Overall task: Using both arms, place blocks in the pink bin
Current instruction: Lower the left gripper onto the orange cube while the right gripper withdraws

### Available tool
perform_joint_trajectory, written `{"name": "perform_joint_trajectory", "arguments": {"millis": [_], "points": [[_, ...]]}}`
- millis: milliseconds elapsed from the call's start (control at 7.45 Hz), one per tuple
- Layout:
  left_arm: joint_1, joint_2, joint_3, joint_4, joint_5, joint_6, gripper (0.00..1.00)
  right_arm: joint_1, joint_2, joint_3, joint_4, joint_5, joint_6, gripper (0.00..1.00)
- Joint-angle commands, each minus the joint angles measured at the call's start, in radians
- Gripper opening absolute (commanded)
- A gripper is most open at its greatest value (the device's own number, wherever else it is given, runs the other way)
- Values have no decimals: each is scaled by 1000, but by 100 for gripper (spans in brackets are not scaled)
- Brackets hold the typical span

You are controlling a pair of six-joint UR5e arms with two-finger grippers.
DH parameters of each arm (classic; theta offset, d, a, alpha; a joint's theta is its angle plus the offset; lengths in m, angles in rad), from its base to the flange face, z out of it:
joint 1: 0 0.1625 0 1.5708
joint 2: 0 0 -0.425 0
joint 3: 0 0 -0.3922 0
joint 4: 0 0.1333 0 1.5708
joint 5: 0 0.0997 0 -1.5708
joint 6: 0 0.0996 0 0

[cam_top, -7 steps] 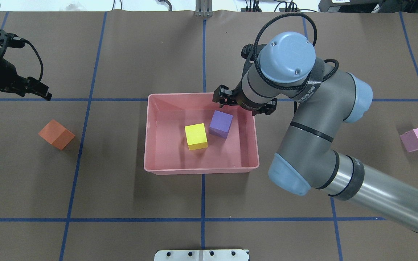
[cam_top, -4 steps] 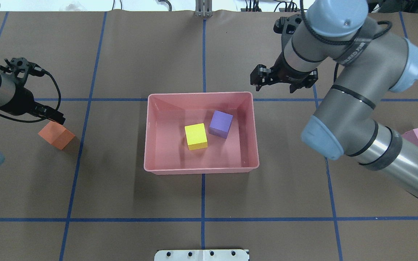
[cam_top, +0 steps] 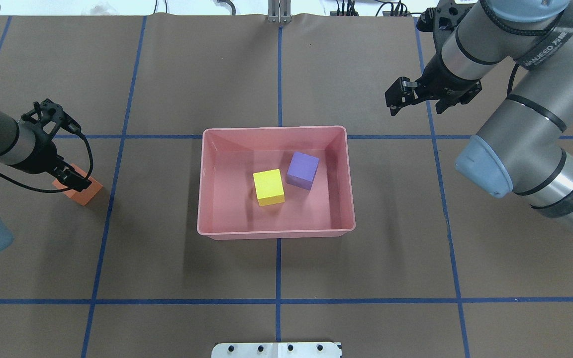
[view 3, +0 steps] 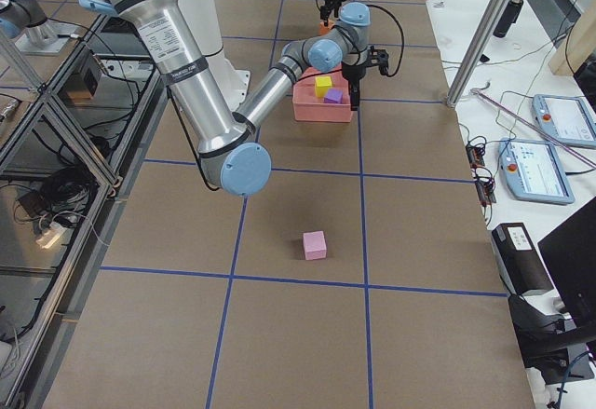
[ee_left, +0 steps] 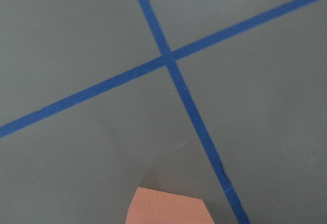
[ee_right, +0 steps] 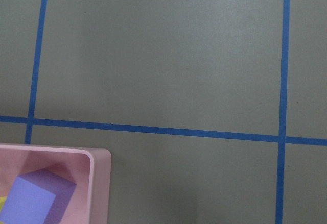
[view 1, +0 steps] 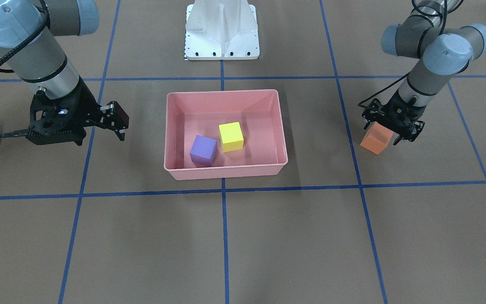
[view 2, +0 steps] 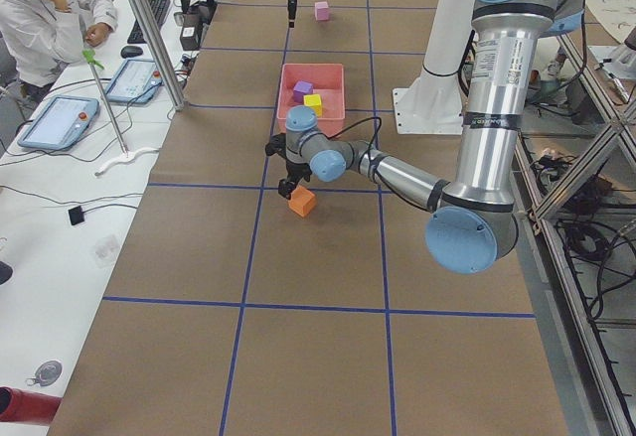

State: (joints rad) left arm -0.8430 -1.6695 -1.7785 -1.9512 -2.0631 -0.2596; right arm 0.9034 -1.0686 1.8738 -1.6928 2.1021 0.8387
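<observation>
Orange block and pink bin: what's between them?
Only bare brown table and one blue tape line, between orange foam cube and salmon-pink plastic bin, overhead view.

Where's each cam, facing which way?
Front-facing: across table, facing robot; left arm, right arm.
Overhead: behind robot, looking down; both arms.
Exterior left: left table end; left arm near.
Exterior right: right end; right arm near.
Left wrist: over small orange foam cube; no body.
Right wrist: over salmon-pink plastic bin's corner; no body.
Exterior views share that bin.

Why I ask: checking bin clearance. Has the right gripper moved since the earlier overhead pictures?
Yes. The right gripper left the far-right corner of the pink bin, moving rightward, beyond its far rim.
</observation>
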Motion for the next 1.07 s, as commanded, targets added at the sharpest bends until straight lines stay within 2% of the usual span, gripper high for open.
{"name": "perform_joint_trajectory", "arguments": {"millis": [0,537,671,805,939], "points": [[2,13,11,-2,-3,66,97,2,-20,1,4,-1,-19,100],[7,-1,88,-6,-15,30,98,0,-25,-1,4,-2,-20,100],[10,-9,91,-5,-38,-10,93,0,-24,-2,4,-2,-20,100],[10,-24,93,0,-113,-56,59,0,-25,-2,4,-5,-20,100],[10,-30,90,-2,-156,-91,13,0,-25,-4,4,-5,-20,100]]}}
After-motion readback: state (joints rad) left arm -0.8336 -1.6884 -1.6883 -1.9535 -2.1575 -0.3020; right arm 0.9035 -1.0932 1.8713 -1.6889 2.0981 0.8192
